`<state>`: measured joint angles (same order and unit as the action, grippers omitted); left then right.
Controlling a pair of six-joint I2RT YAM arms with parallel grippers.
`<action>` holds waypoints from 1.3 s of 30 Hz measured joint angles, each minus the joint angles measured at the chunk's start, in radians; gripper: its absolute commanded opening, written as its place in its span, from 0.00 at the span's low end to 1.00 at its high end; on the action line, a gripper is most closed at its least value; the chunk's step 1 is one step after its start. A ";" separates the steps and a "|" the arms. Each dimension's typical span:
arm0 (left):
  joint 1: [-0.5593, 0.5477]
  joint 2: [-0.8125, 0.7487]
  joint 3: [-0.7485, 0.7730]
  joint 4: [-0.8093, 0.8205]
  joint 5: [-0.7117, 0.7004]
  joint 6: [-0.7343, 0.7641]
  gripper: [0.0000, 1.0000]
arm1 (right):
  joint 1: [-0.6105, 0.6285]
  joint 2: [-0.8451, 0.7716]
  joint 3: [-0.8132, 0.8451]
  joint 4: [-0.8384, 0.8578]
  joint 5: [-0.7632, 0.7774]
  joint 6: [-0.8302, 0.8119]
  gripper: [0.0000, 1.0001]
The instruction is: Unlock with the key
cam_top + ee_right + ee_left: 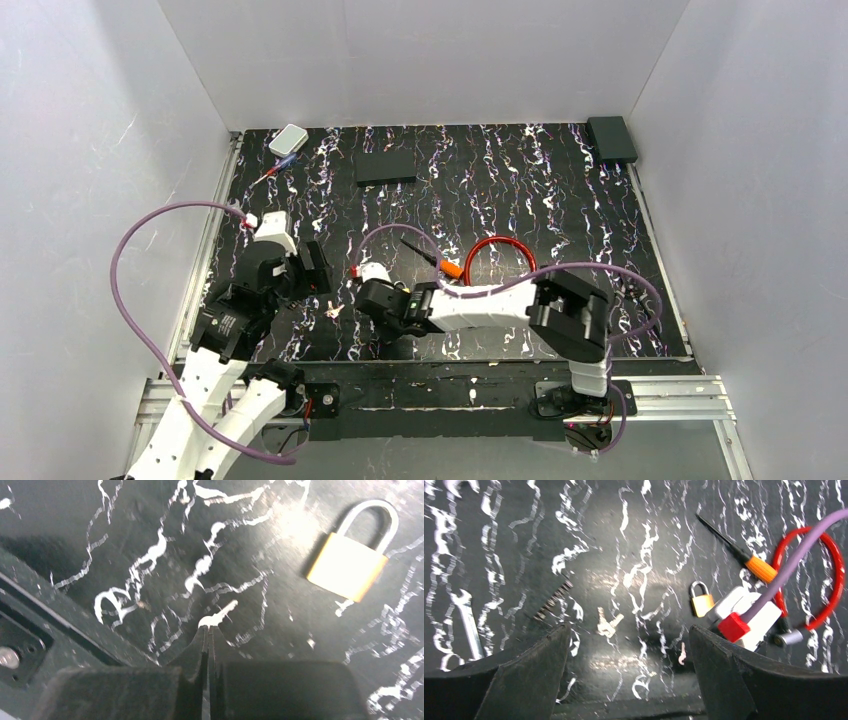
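The right tool [207, 632] is shut, its two fingertips pressed together low in the centre of the right wrist view. The key [218, 616], a small silver one, lies flat on the black, white-streaked desk [150, 530]. Its near end sits right at those tips and its blade points to the upper right. Whether the tips pinch it or only touch it cannot be told. The brass padlock [350, 565] lies in the upper right of that frame, apart from the key, its silver shackle pointing up. Along the left edge runs the desk's dark frame rail [30, 630].

The left tool [627, 627] stands wide open and holds nothing; its dark fingers [534, 670] fill the lower corners of the left wrist view. In that view a silver wrench [466, 622] lies at the left edge. At the upper right, an orange-handled screwdriver [756, 567] with a thin black shaft lies beside a red cable loop [838, 577]. The right arm's purple cable [794, 562] partly crosses both.
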<state>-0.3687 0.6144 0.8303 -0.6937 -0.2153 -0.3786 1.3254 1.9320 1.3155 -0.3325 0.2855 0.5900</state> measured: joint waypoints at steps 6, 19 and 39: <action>0.000 0.026 0.001 -0.065 0.177 -0.084 0.86 | 0.000 -0.179 -0.135 0.032 0.009 -0.127 0.01; 0.000 0.003 -0.116 0.066 0.586 -0.501 0.81 | 0.000 -0.635 -0.323 0.114 0.033 -0.284 0.01; -0.053 -0.061 -0.512 0.630 0.666 -1.395 0.69 | 0.000 -0.702 -0.362 0.334 0.169 -0.174 0.01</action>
<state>-0.4221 0.5537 0.3183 -0.0635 0.4507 -1.7737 1.3254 1.2297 0.9535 0.0013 0.4545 0.4160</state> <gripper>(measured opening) 0.723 0.028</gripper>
